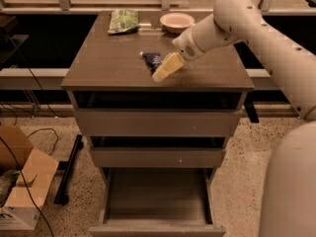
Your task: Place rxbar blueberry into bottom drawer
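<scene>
The rxbar blueberry (150, 59), a small dark navy bar, lies flat on the cabinet top (113, 63) near its middle. My gripper (162, 72) reaches in from the right and hangs just right of the bar, its cream tip beside and partly over the bar's near end. The bottom drawer (157, 200) is pulled open at the foot of the cabinet, and nothing shows inside it.
A green crinkly bag (123, 20) and a pale bowl (177, 21) sit at the back of the top. The two upper drawers (157, 123) stand slightly out. A cardboard box (19, 181) and cables lie on the floor at left.
</scene>
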You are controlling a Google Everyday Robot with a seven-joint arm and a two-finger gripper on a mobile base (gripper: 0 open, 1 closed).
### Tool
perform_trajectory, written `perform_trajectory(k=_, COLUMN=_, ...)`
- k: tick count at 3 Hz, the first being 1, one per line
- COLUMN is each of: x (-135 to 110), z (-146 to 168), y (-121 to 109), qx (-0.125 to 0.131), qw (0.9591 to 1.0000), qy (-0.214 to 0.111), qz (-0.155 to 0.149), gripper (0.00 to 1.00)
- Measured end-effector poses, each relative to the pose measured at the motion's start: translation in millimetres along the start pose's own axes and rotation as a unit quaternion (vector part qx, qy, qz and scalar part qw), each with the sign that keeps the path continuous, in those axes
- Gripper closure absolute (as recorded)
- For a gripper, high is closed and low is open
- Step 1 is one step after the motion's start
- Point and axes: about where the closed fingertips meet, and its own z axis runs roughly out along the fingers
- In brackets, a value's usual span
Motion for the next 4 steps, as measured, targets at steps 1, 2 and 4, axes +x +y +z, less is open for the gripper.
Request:
perform_trajectory(k=1, x=1.1, z=19.7, y=-11.7, qx=-0.014, qw=0.9992, qy=-0.027, qz=0.027, gripper=0.00)
perform_trajectory(k=2, x=-4.9, z=35.3, y=-9.6, qx=-0.033, qw=0.9978, qy=-0.046, qz=0.035, gripper=0.00)
perform_trajectory(k=4, x=-3.5, z=53.2, y=-4.0, qx=-0.054, qw=0.9957, qy=-0.052, qz=0.053, gripper=0.42)
